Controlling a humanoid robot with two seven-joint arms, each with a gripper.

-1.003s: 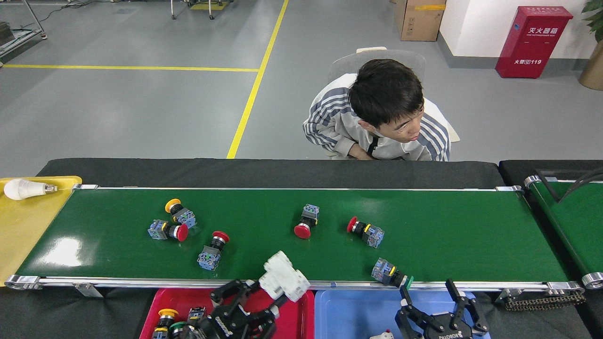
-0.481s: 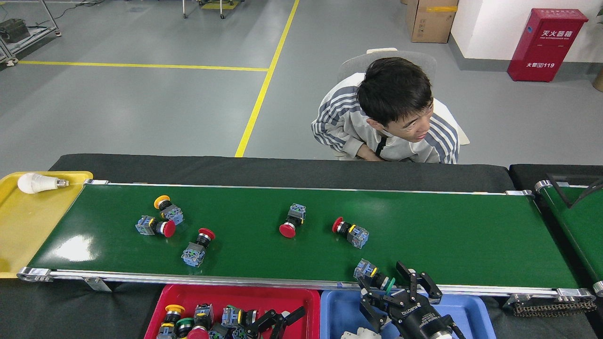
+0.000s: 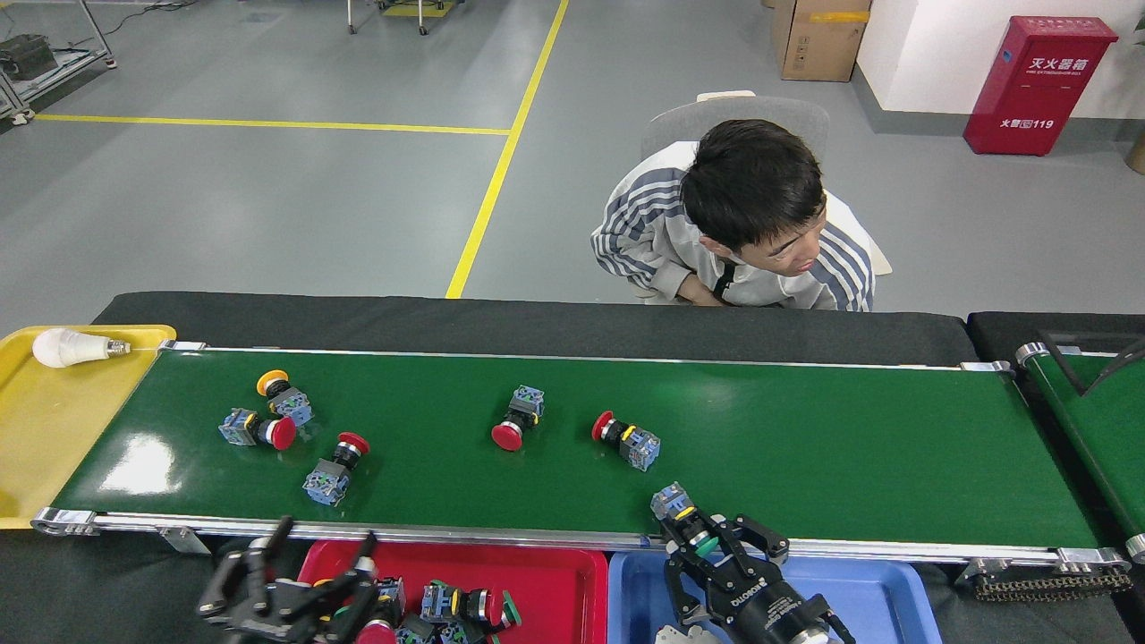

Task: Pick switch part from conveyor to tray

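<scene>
Several switch parts lie on the green conveyor: a yellow-capped one, red-capped ones, and a green-capped one at the front rail. My right gripper is closed, its fingers on either side of the green-capped part's cap end. Over the left edge of the red tray, which holds several switch parts, my left gripper is open and holds nothing. The blue tray lies under my right arm.
A yellow tray with a white light bulb sits at the conveyor's left end. A person leans in behind the far side. A second green belt starts at the right.
The parts on the belt have drifted left. My right gripper moved left and forward around the green-capped part. My left gripper shifted left from over the red tray's middle to its left edge.
</scene>
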